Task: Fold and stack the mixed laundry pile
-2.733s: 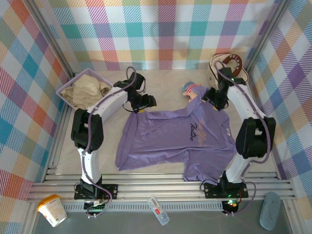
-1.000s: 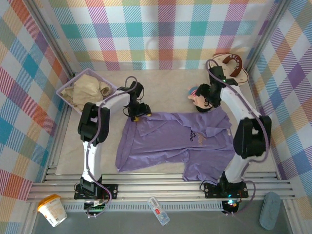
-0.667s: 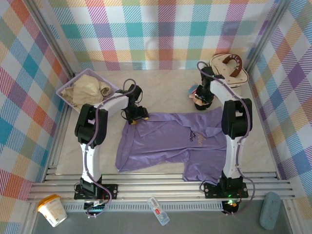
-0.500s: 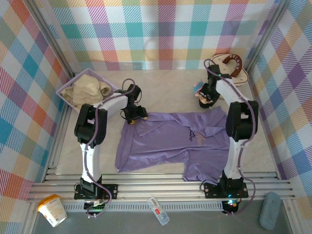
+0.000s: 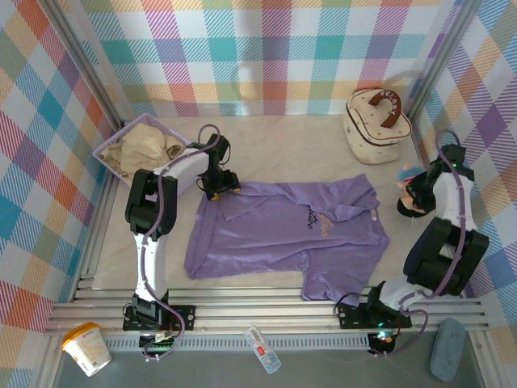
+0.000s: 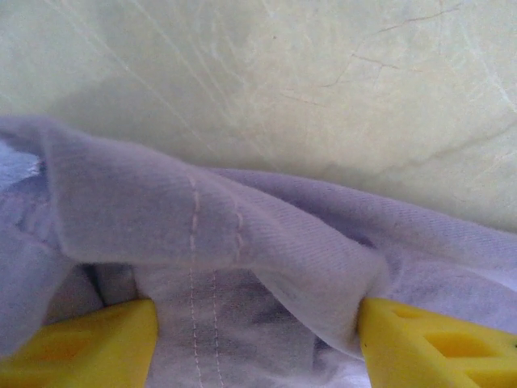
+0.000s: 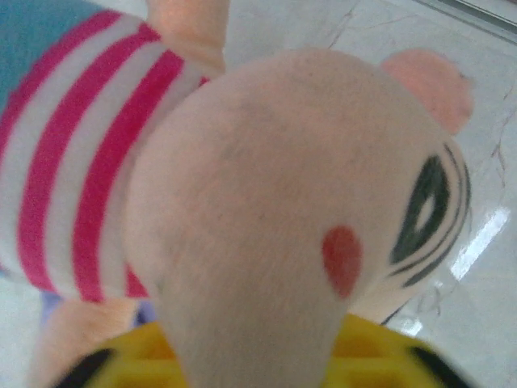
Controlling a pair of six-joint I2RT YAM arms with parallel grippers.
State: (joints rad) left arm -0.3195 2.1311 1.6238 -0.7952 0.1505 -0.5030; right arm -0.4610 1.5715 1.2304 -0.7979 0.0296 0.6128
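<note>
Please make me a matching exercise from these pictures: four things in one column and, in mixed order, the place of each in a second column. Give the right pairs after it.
Things
1. purple T-shirt
2. beige garment
3. plush toy
4. cream case

Places
A. in the lavender basket
B. in the right end effector
C. at the far right of the table
D. spread on the middle of the table

Pairs: 1-D, 2-A, 3-B, 4-C.

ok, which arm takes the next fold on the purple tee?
Left, probably: the left claw straddles bunched fabric of the lavender cloth T-shirt. The right claw is out by the right wall, holding a pink striped plush toy.
</note>
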